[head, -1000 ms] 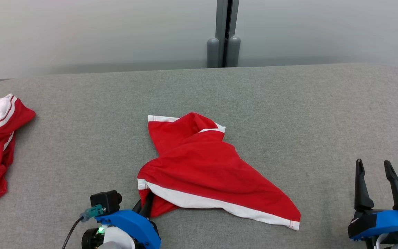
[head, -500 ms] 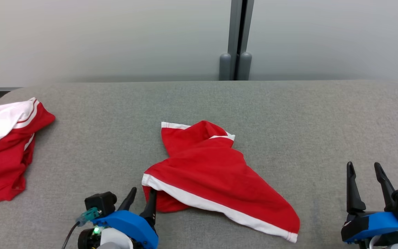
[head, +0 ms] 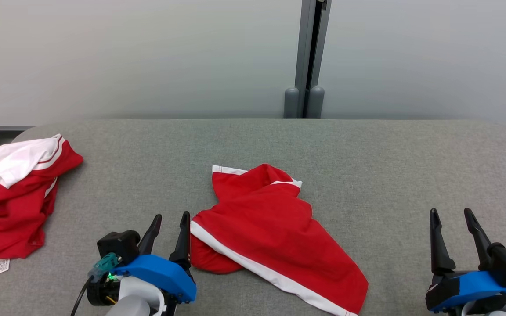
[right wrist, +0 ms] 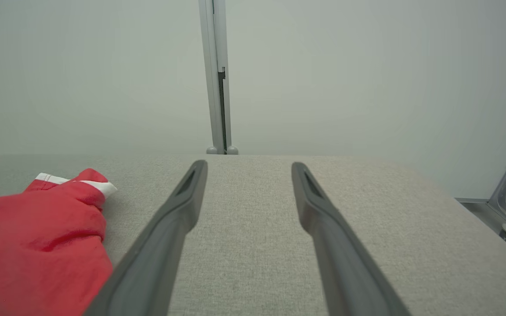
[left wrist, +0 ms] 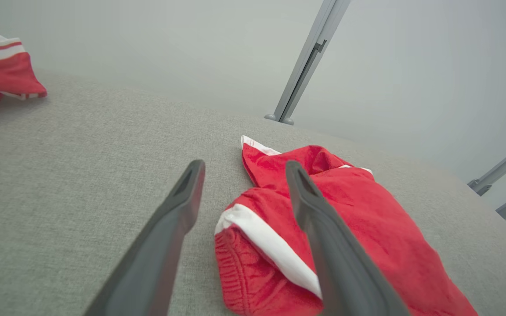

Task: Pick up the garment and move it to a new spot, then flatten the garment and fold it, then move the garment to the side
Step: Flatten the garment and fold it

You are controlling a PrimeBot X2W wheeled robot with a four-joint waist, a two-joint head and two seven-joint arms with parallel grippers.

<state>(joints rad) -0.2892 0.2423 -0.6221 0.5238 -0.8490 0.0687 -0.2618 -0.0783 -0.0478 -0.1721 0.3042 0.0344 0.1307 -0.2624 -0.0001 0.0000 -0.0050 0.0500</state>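
My left hand (head: 172,215) is spread wide with nothing between its fingers. It sits just beside the near left corner of the red garment (head: 275,228), which lies crumpled at the middle of the grey worktop (head: 367,166) with a white-trimmed edge towards me. My right hand (head: 450,211) is just as wide open and empty, well to the right of the garment. A second red and white garment (head: 16,197) lies heaped at the worktop's left end.
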